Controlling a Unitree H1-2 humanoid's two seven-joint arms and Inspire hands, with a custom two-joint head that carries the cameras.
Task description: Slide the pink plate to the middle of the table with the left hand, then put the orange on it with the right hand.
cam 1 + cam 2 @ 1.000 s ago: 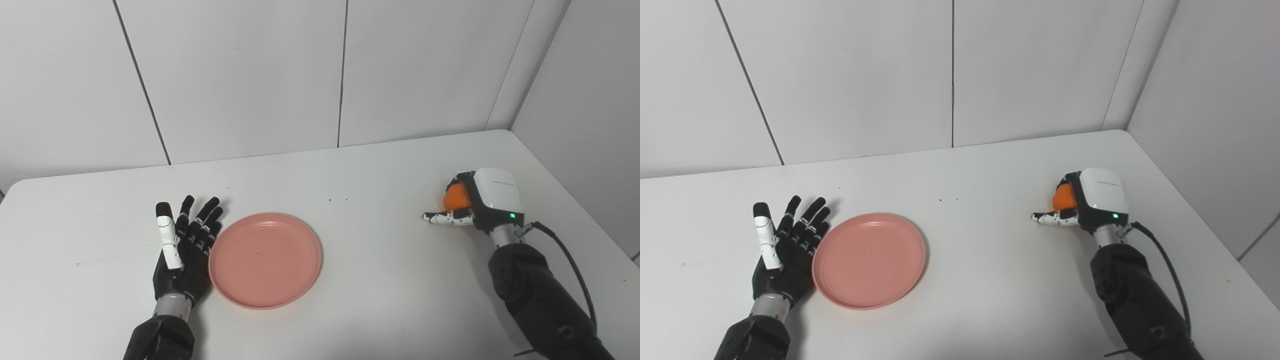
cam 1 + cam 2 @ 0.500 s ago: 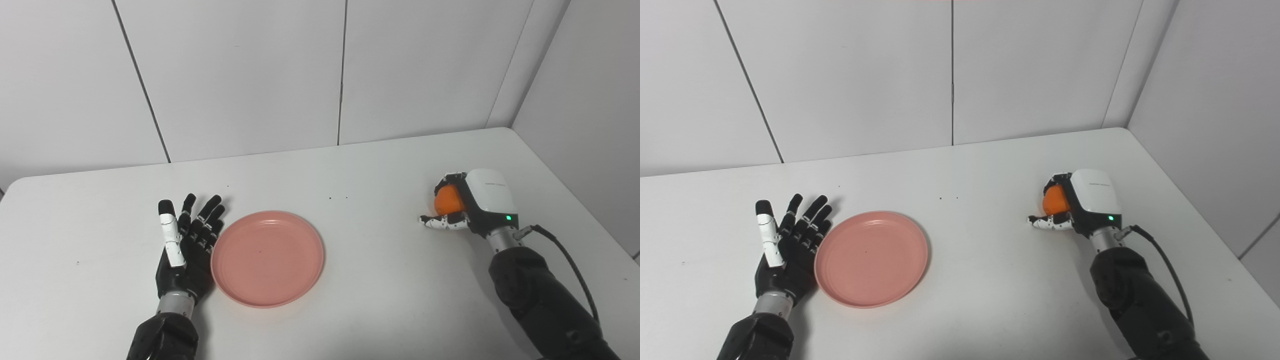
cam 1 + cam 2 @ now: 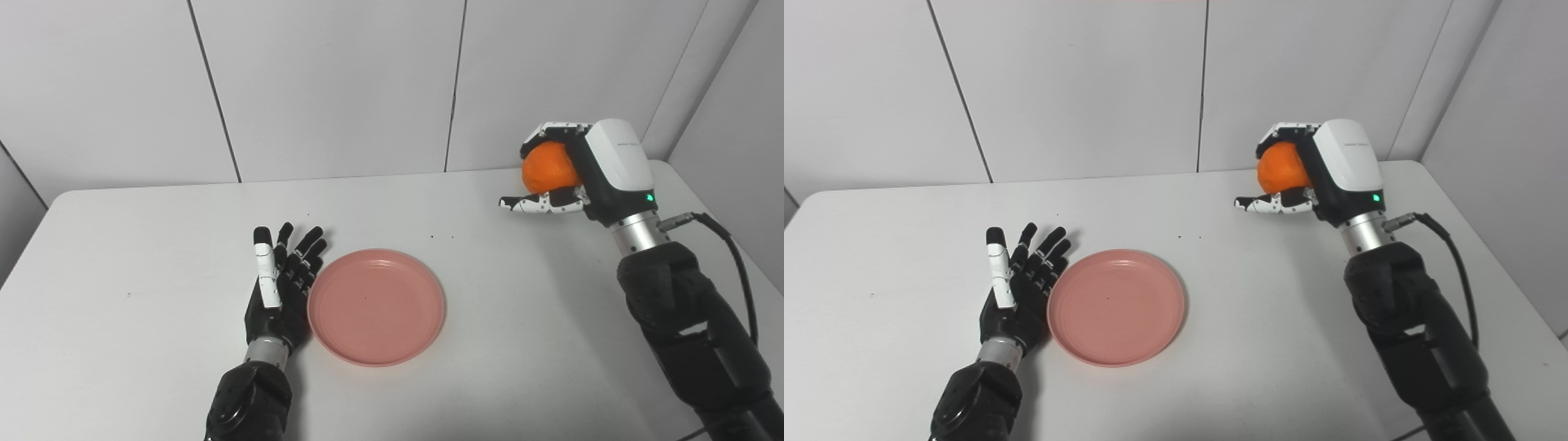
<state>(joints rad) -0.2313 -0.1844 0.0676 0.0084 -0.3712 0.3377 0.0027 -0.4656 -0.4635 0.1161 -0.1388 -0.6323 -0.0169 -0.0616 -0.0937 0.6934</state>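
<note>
The pink plate (image 3: 376,306) lies flat on the white table (image 3: 122,343), a little left of its middle. My left hand (image 3: 278,288) rests open against the plate's left rim, palm toward it, fingers spread and pointing to the far side. My right hand (image 3: 588,168) is raised well above the table at the right, shut on the orange (image 3: 548,167), which shows between its fingers and thumb. In the right eye view the orange (image 3: 1283,168) hangs to the right of and beyond the plate (image 3: 1116,306), apart from it.
White wall panels stand behind the table, with a corner at the far right. A black cable (image 3: 729,245) loops from my right wrist. A few small dark specks (image 3: 441,236) dot the table beyond the plate.
My right hand has lifted the orange off the table and carried it up. The camera has shifted, so the whole scene sits further right. The plate and left hand have moved a little to the right on the table.
</note>
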